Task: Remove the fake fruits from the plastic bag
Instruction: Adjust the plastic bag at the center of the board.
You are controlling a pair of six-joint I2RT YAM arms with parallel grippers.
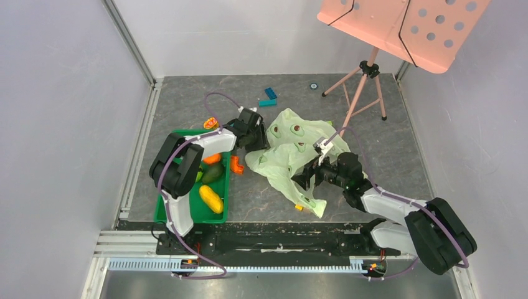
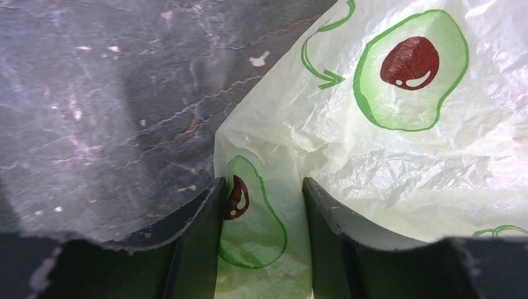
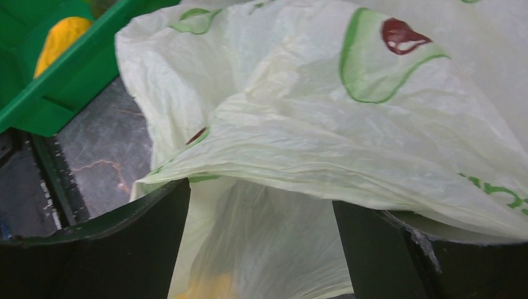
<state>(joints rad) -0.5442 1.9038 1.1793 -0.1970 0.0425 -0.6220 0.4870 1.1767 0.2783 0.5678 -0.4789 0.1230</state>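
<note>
The plastic bag (image 1: pixel 287 152) lies crumpled on the grey floor between my arms. The yellow fruit (image 1: pixel 211 199), the dark green fruit (image 1: pixel 213 174) and the orange fruit (image 1: pixel 213 159) lie in the green tray (image 1: pixel 225 202). My left gripper (image 1: pixel 254 138) is at the bag's left edge, closed, with a fold of the bag (image 2: pixel 261 205) between its fingers (image 2: pixel 199 237). My right gripper (image 1: pixel 305 177) is open over the bag's near part (image 3: pixel 299 124). A yellow-orange shape (image 3: pixel 208 288) shows dimly through the film between its fingers.
A flat orange curved piece (image 1: pixel 236 165) lies between the tray and the bag. Blue blocks (image 1: pixel 269 96) and a pink music stand's tripod (image 1: pixel 367 78) stand behind the bag. The tray corner (image 3: pixel 68 75) shows in the right wrist view.
</note>
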